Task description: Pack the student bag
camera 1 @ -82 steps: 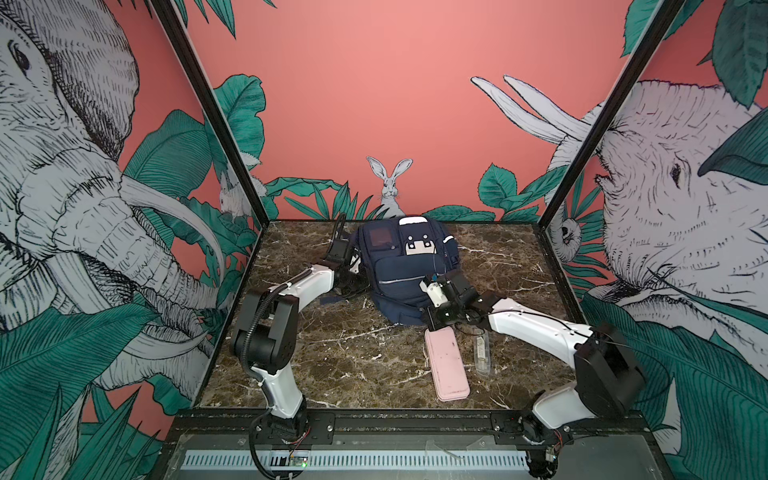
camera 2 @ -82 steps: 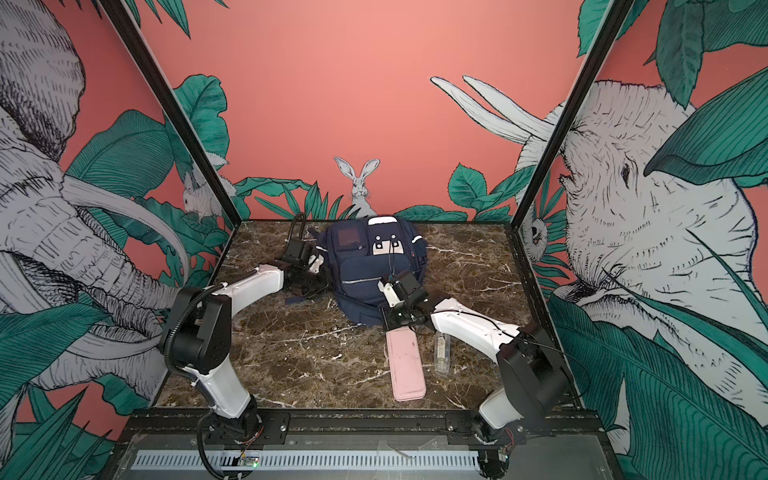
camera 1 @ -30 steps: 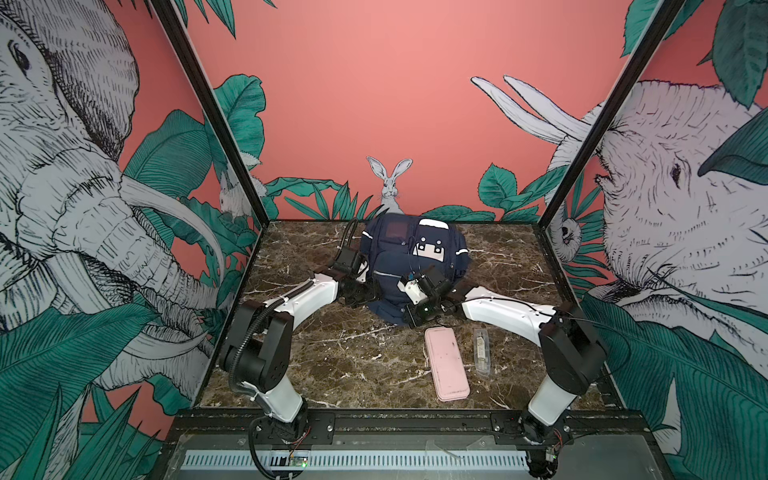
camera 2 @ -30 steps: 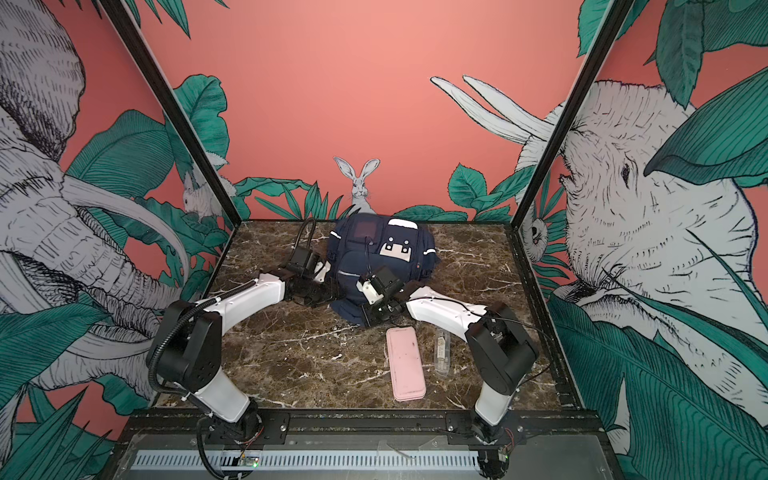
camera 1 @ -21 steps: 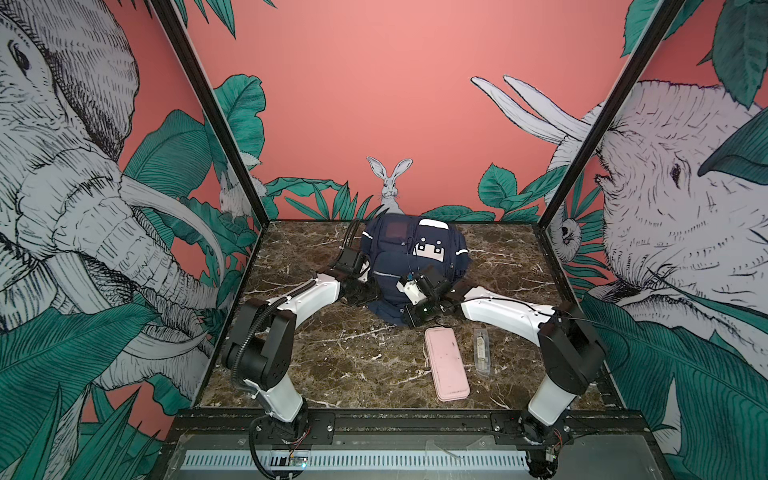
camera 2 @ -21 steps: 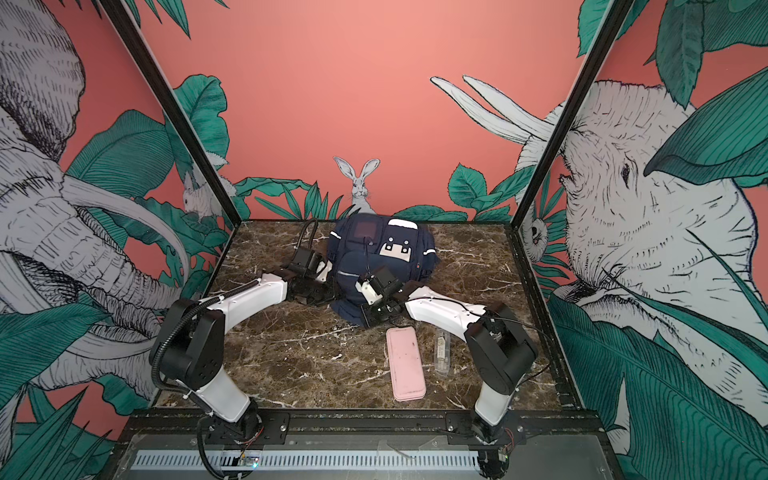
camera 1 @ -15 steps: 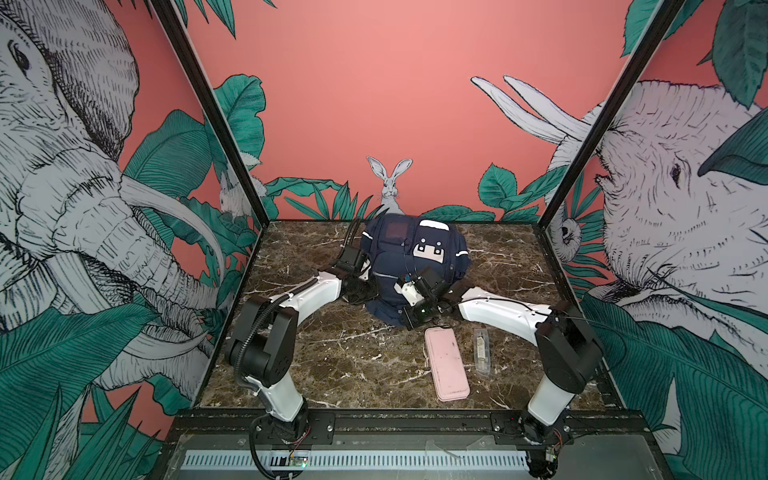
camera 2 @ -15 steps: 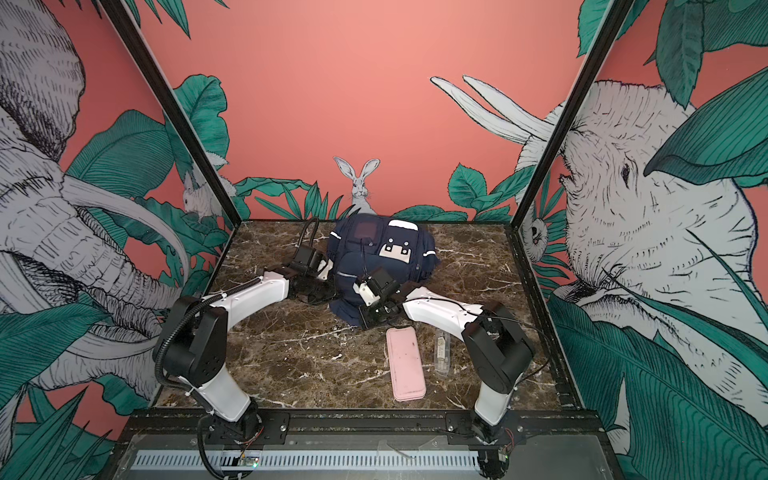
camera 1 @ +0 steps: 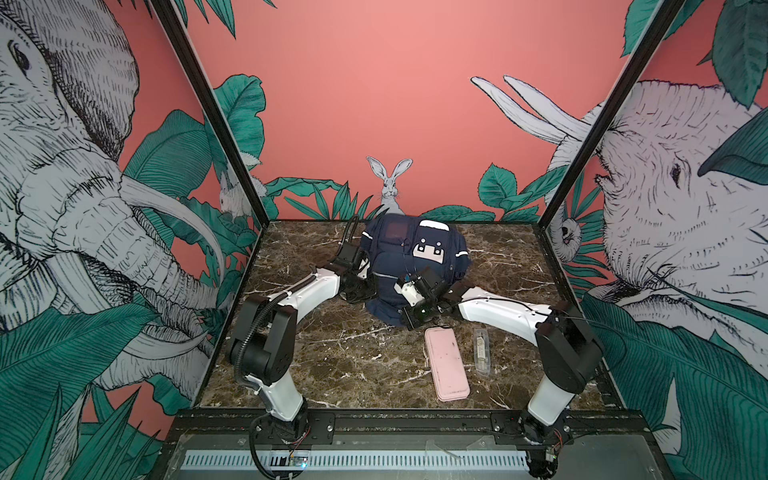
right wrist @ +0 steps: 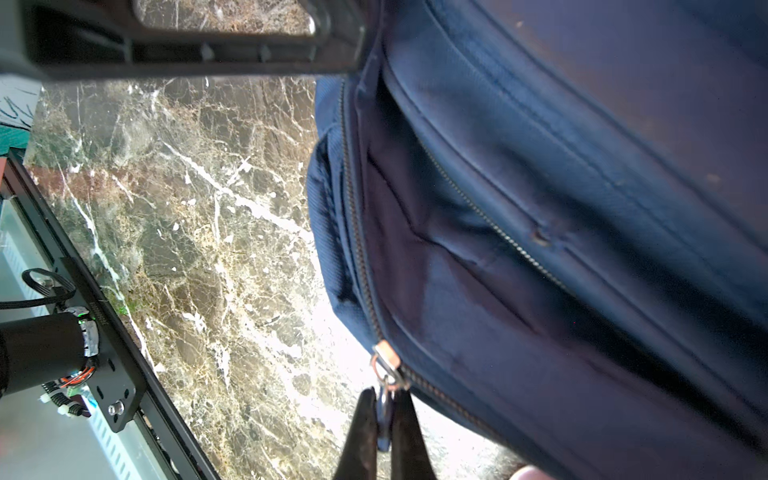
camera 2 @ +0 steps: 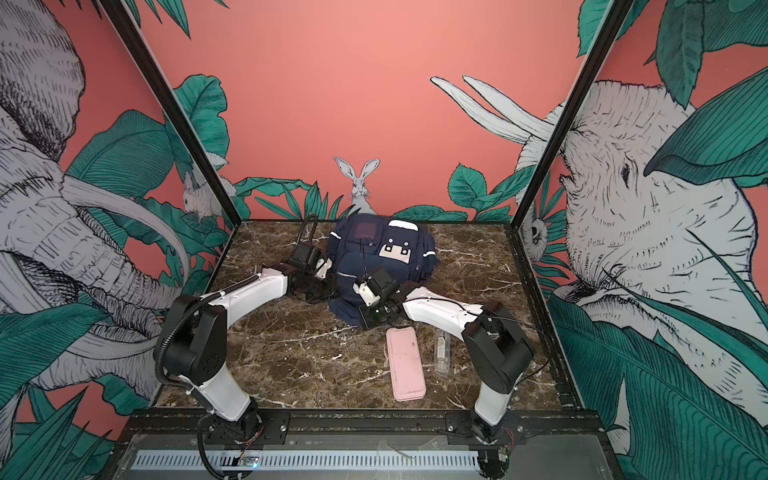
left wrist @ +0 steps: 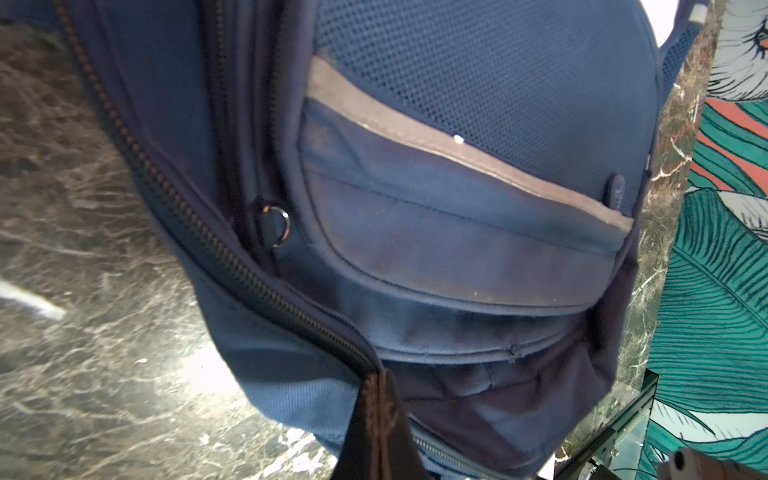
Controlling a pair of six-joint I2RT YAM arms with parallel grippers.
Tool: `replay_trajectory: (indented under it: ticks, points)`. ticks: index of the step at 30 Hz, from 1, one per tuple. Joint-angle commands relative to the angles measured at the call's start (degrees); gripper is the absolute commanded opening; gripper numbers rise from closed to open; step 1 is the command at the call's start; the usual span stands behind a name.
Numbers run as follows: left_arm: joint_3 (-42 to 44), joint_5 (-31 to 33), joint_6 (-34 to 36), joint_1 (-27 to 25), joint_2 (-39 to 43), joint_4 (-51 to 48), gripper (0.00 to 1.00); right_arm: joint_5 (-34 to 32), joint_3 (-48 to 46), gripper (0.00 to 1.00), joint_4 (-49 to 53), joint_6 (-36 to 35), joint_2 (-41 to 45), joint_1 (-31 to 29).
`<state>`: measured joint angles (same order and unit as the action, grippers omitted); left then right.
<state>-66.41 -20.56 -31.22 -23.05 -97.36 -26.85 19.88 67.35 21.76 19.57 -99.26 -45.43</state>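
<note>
Marble tabletop [camera 1: 332, 353] is seen bare toward the front rail, where a pink case [camera 1: 446, 365] is laid flat, with a small clear case [camera 2: 441, 353] set just beside it on the right, not touching. Beyond these, the right gripper [right wrist: 384, 392] is found at the near edge of the student bag [camera 1: 386, 257]. Its jaws are closed tight on the metal zip pull [right wrist: 383, 419], which is pinched between the two dark fingers. Farther in, on the bag's left flank, the left gripper [left wrist: 380, 378] is pressed shut at the zip line, and navy fabric appears to be caught between its fingers. The bag itself is set toward the back of the table, close to the rear wall, slumped with its front upward. A grey stripe [left wrist: 457, 145] is shown across its front pocket. A white patch [camera 1: 432, 251] and a dark square patch [camera 1: 395, 230] are borne nearer its far end.
</note>
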Motion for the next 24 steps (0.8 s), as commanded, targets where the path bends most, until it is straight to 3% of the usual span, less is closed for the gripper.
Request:
replay_trajectory:
  ticks: [1, 9, 13, 15, 20, 24]
  points:
    - [-1.5, 2.8, 2.0, 3.1, 2.9, -0.9, 0.0, 0.1, -0.2, 0.0, 2.8, -1.6, 1.5, 0.2]
    - [-1.2, 3.5, 2.8, 6.6, 4.0, -1.3, 0.0, -0.8, -5.3, 0.0, 4.7, -2.8, 6.2, 3.8]
    - [-1.7, 0.0, 1.9, 6.2, 3.6, -0.6, 0.0, 0.2, -6.9, 0.0, 4.3, -2.6, 7.1, 5.0]
    - [-1.5, -0.5, 1.7, 5.4, 3.8, -0.7, 0.07, 1.6, -6.5, 0.0, 3.6, -2.2, 6.8, 4.9]
    - [0.2, -2.3, -0.3, 1.6, 5.4, -1.2, 0.43, 3.8, -4.5, 0.0, 1.5, -1.2, 5.0, 3.4]
    - [3.2, -3.2, -3.4, -1.6, 7.3, -1.0, 0.58, 3.9, -1.7, 0.0, 2.3, -1.9, 3.2, 1.1]
